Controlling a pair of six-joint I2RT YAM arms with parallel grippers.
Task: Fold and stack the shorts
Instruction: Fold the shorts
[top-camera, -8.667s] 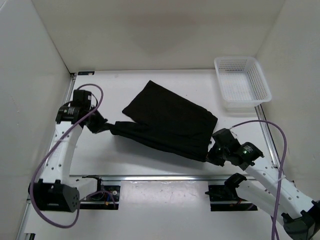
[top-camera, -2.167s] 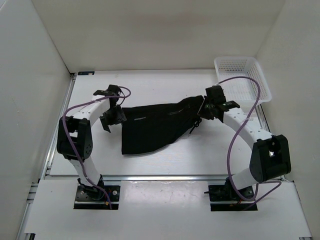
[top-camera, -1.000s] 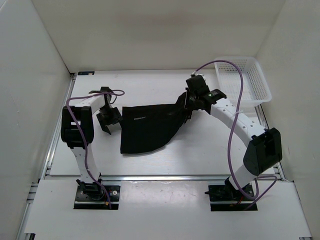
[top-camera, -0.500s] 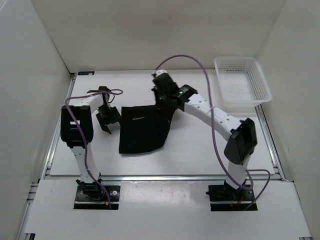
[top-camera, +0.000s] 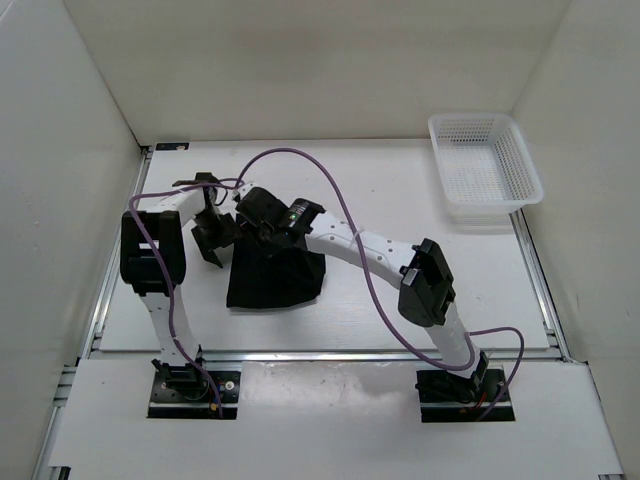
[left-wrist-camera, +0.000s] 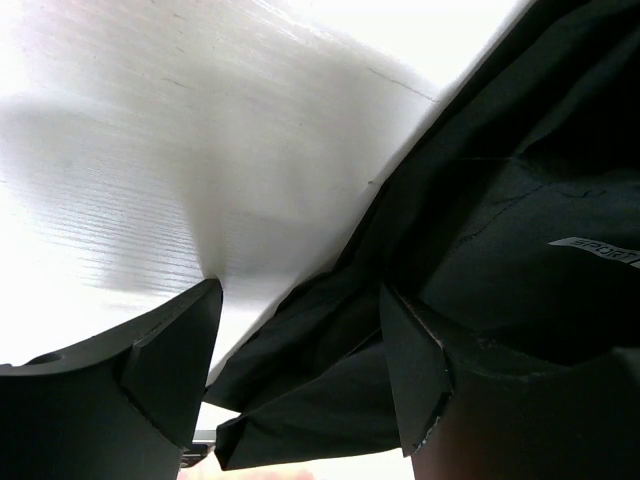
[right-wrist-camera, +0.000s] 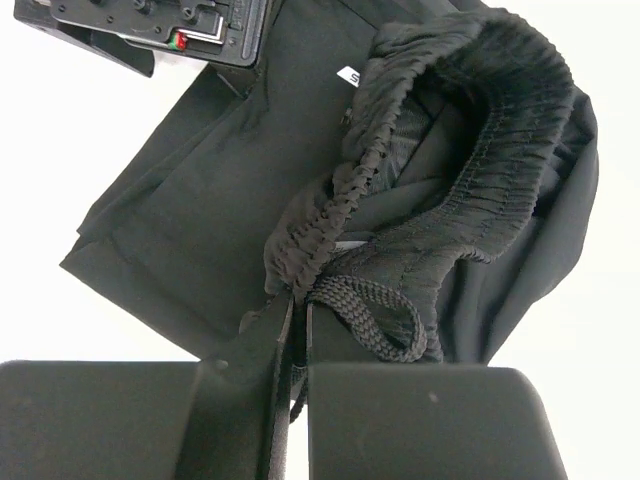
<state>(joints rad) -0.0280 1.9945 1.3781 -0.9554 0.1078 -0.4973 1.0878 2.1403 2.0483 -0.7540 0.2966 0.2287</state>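
As the right gripper (top-camera: 258, 215), clamped on the waistband (right-wrist-camera: 505, 150), sweeps from upper right to left-centre, the shorts (top-camera: 275, 280) now lie doubled there (1 fold nearly done); left gripper (top-camera: 213, 240) stands wide beside them, holding nothing.

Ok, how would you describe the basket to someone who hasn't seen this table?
Look at the white table from above and go to its far right corner. The basket sits there: white plastic mesh, rectangular, nothing in it. The only other loose thing, the shorts, is black cloth left of centre.
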